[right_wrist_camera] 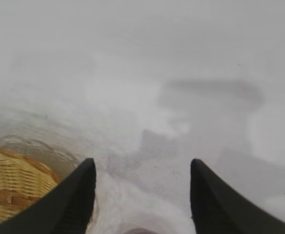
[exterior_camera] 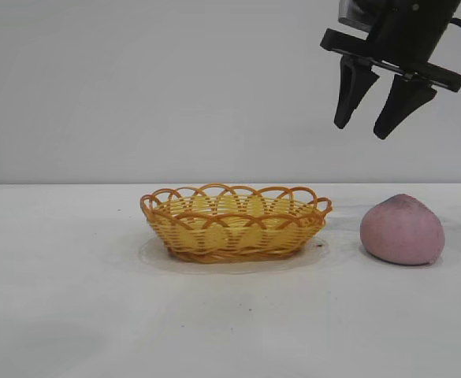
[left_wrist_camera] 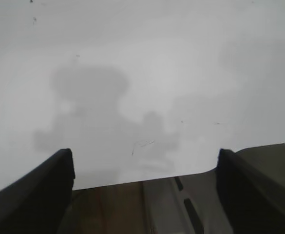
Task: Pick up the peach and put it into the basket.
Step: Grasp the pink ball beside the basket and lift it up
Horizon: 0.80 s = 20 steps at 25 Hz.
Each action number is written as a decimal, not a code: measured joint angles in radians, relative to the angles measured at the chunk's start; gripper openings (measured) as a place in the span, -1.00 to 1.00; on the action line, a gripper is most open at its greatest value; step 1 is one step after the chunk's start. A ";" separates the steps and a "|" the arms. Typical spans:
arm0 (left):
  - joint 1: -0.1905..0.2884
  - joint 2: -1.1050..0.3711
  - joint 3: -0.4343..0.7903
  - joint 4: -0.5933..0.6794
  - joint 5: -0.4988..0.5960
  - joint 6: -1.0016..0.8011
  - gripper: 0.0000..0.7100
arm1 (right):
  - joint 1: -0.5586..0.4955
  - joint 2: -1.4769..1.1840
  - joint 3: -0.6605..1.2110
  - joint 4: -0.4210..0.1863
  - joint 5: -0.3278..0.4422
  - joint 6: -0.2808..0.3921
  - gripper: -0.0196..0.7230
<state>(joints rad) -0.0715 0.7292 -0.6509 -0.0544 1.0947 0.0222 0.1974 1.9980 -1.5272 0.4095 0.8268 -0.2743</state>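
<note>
The dusty pink peach (exterior_camera: 403, 230) rests on the white table at the right. Left of it stands the yellow woven basket (exterior_camera: 236, 223) with an orange looped rim, nothing visible inside. My right gripper (exterior_camera: 362, 127) hangs open high above the table, above the gap between basket and peach, nothing between its black fingers. In the right wrist view the gripper (right_wrist_camera: 142, 168) shows bare table between its fingers, the basket (right_wrist_camera: 13, 183) at one side, and a sliver of the peach (right_wrist_camera: 138, 231) at the frame's edge. My left gripper (left_wrist_camera: 144, 158) is open over bare table, seen only in its own wrist view.
The white table (exterior_camera: 72, 299) stretches wide in front and to the left of the basket. A plain pale wall stands behind. In the left wrist view the table's edge (left_wrist_camera: 147, 179) shows with a brown and grey surface below it.
</note>
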 joint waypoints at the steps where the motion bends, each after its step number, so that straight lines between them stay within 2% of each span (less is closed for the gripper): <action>1: 0.000 -0.069 0.013 -0.001 0.005 0.000 0.49 | 0.000 0.000 0.000 0.000 0.000 0.000 0.02; 5: 0.000 -0.311 0.069 -0.005 0.023 0.000 0.49 | 0.000 0.000 0.000 0.000 0.002 0.000 0.02; 12: 0.000 -0.610 0.131 -0.005 0.034 0.000 0.49 | 0.000 0.000 0.000 0.000 0.004 0.000 0.02; 16: 0.000 -0.730 0.159 -0.005 0.034 0.000 0.49 | 0.000 0.000 0.000 0.000 0.008 0.000 0.02; 20: 0.000 -0.746 0.161 -0.005 0.028 0.000 0.49 | 0.000 0.000 0.000 0.000 0.010 0.000 0.02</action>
<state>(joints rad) -0.0715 -0.0169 -0.4896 -0.0591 1.1222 0.0225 0.1974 1.9980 -1.5272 0.4095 0.8370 -0.2743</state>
